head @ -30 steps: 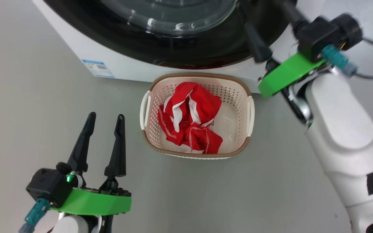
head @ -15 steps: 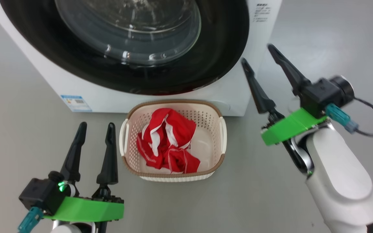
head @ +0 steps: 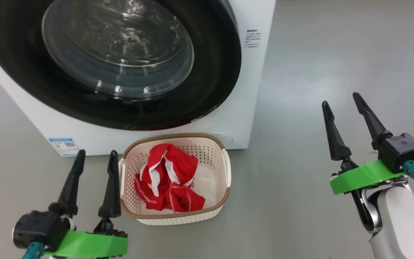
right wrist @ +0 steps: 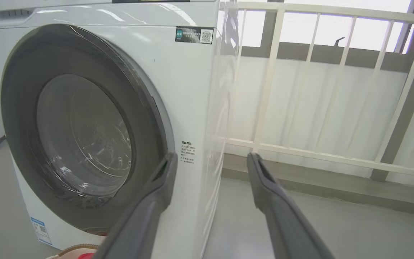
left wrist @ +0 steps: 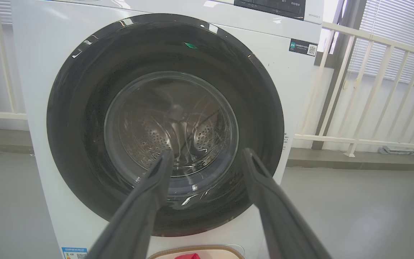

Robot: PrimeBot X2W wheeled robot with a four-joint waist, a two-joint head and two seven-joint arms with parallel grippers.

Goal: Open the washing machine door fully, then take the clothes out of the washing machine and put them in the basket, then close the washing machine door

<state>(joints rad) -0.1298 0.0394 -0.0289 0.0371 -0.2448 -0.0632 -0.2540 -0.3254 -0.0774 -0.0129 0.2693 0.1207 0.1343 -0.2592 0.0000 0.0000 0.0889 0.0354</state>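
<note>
Laundry job apparently done
Seemingly latched washing machine door [head: 120,64] flush in the washing machine [head: 253,90] front, no cloth behind its glass; clothes [head: 167,176] heaped in the basket [head: 178,219] on the floor [head: 318,54] at the machine's foot. Splayed and empty left gripper [head: 97,153] near the basket's left side; right gripper [head: 340,100] likewise parted, holding nothing, off past the machine's right corner. Left to do, at most: a latch check. White railing [right wrist: 318,155] beyond the machine's right side, blue label [head: 64,145] at its lower left front corner; no obstacle seen
</note>
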